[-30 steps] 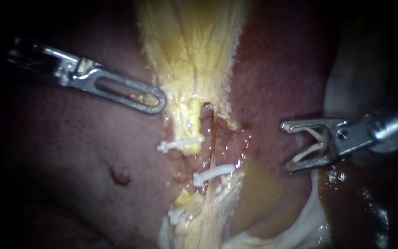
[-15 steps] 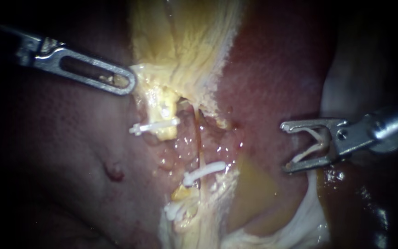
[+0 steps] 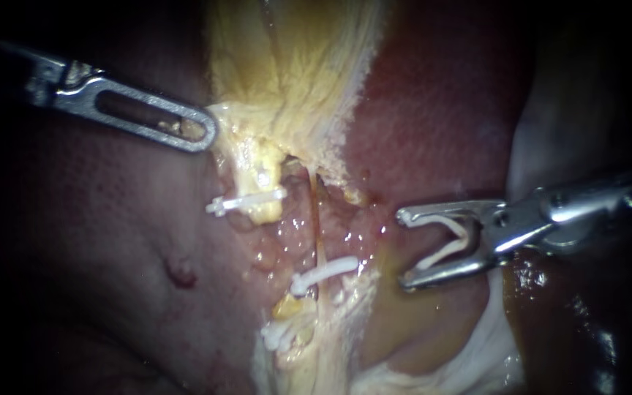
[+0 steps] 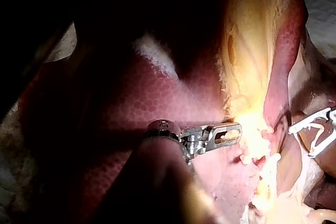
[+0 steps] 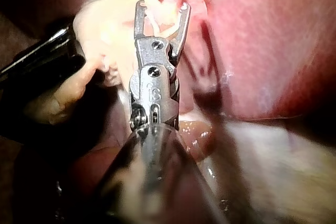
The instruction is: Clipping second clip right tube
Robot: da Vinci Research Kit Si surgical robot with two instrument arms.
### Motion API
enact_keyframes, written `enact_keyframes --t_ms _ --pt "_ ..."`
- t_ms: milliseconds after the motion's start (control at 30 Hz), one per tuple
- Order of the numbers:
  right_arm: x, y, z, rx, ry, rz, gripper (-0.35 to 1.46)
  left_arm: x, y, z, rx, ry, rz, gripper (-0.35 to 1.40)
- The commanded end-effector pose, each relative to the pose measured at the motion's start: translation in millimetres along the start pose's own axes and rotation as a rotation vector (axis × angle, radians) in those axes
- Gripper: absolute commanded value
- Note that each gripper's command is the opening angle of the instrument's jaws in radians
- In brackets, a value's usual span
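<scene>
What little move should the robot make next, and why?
Probably ease the right instrument toward the right tube. Its loaded clip gapes open, apart from the tube, which carries only one placed clip so far. The left instrument holds the yellow tissue aside.

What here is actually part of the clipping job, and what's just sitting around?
In the job:
right instrument
loaded clip it carries
right tube
clip already on that tube
left instrument, holding yellow tissue aside

Just there:
clip on the other tube
lowest clips
liver
</scene>
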Motion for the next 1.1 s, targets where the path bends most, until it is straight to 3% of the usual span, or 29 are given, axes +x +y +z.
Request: enact_keyframes --t_ms 33,333,633,767,1100 --pt "0.0 0.2 0.7 0.008 -0.001 0.012 0.50 0.0 0.0 0.0 -0.001 0.000 0.000 -0.35" --pt "-1.1 1.4 4.7 0.053 -0.001 0.091 0.49 0.1 0.0 0.0 -0.001 0.000 0.000 -0.35" --pt "-3.2 4.2 6.6 0.046 -0.001 0.150 0.49 0.3 -0.1 0.1 -0.005 -0.003 0.001 -0.35" --pt "-3.6 4.8 7.4 0.060 -0.002 0.171 0.49 0.3 -0.1 0.1 -0.005 -0.003 0.001 -0.35" --pt "-3.2 5.1 10.0 0.132 0.066 0.214 0.49 0.4 -0.1 0.3 -0.004 -0.002 0.001 -0.35"
